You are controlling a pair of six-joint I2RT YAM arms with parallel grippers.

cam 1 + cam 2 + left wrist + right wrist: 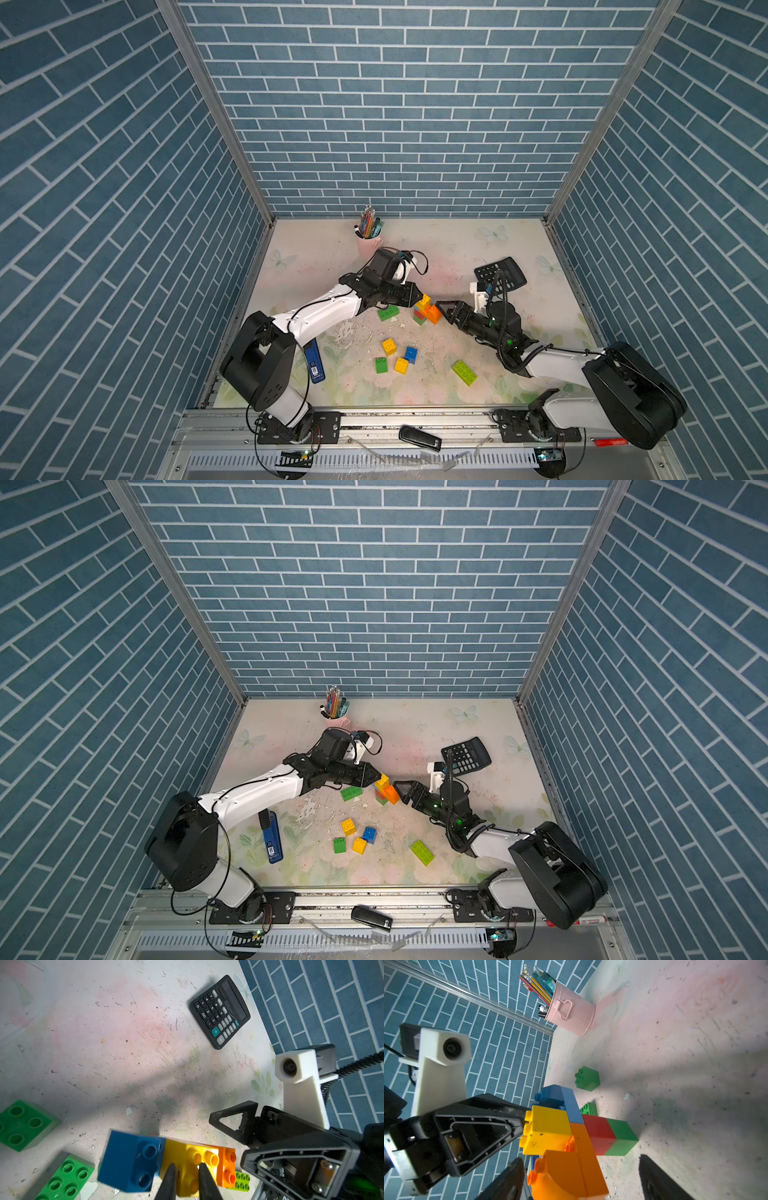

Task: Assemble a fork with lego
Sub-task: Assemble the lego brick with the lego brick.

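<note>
A joined lego stack (426, 311) stands mid-table on a green brick (620, 1136) with a red one (598, 1134) on it, then blue and orange layers. Its yellow brick (182, 1155) sits beside a blue brick (128, 1163) and an orange brick (566, 1174). My left gripper (186, 1167) is shut on the yellow brick's studded face (419, 294). My right gripper (581, 1176) is open, its jaws just short of the orange brick. Both top views show the two grippers meeting at the stack (384, 791).
Loose bricks lie nearer the front: green (388, 312), yellow (389, 345), blue (411, 354), green (381, 365), yellow (401, 365), lime oblong (464, 372). A pink pencil cup (369, 245) stands at the back, a calculator (500, 274) behind the right arm, a blue device (315, 360) front left.
</note>
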